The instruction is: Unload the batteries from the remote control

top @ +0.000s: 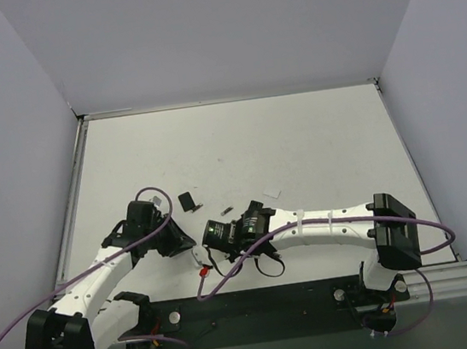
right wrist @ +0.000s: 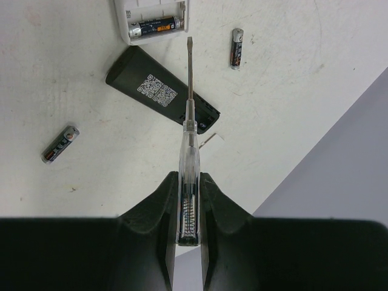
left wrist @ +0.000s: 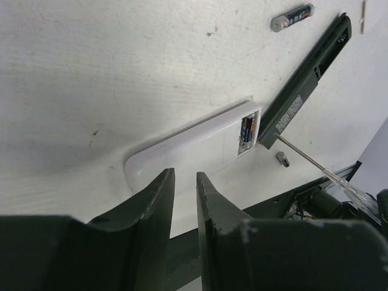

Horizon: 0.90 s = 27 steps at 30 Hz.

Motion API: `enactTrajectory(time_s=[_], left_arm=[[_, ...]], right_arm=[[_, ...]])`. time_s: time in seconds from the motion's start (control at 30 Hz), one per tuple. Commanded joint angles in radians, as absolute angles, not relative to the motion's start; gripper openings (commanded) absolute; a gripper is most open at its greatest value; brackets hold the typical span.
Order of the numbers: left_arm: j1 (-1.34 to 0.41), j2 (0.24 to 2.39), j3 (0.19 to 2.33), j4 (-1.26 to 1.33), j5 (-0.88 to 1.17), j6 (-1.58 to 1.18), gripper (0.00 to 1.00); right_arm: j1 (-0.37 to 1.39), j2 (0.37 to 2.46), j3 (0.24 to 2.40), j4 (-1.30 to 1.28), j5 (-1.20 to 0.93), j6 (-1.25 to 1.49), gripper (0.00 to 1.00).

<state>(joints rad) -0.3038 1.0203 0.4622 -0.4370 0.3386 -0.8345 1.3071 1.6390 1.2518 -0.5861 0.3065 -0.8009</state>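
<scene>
The remote control (right wrist: 160, 91) is a slim black bar with a QR label, lying on the table; in the left wrist view the remote control (left wrist: 306, 79) shows an open channel at its far end. Two loose batteries (right wrist: 60, 144) (right wrist: 236, 48) lie beside it, and one battery (left wrist: 292, 16) shows near its far end. A third battery (right wrist: 154, 27) sits in the open compartment of a white block (left wrist: 188, 145). My right gripper (right wrist: 188, 177) is shut on a clear-handled screwdriver (right wrist: 189, 139), its tip near that compartment. My left gripper (left wrist: 184, 176) hovers over the white block's near end, narrowly open and empty.
A small dark square piece (top: 188, 200) and a small white scrap (top: 271, 193) lie on the table beyond the grippers. One of the loose batteries rests by the screwdriver shaft. Grey walls enclose the table on three sides.
</scene>
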Motion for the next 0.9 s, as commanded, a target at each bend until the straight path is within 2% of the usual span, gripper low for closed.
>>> enactTrajectory(time_s=[0.0, 0.33, 0.87], left_arm=[[-0.298, 0.999, 0.46, -0.367, 0.417, -0.848, 0.3], [-0.299, 1.037, 0.37, -0.249, 0.482, -0.92, 0.2], [-0.299, 1.132, 0.367, -0.245, 0.463, -0.902, 0.19]], right_arm=[[1.319, 1.663, 1.304, -0.686, 0.367, -0.767, 0.0], [1.318, 1.695, 1.315, -0.696, 0.362, -0.761, 0.0], [1.328, 1.727, 1.33, -0.696, 0.344, -0.755, 0.0]])
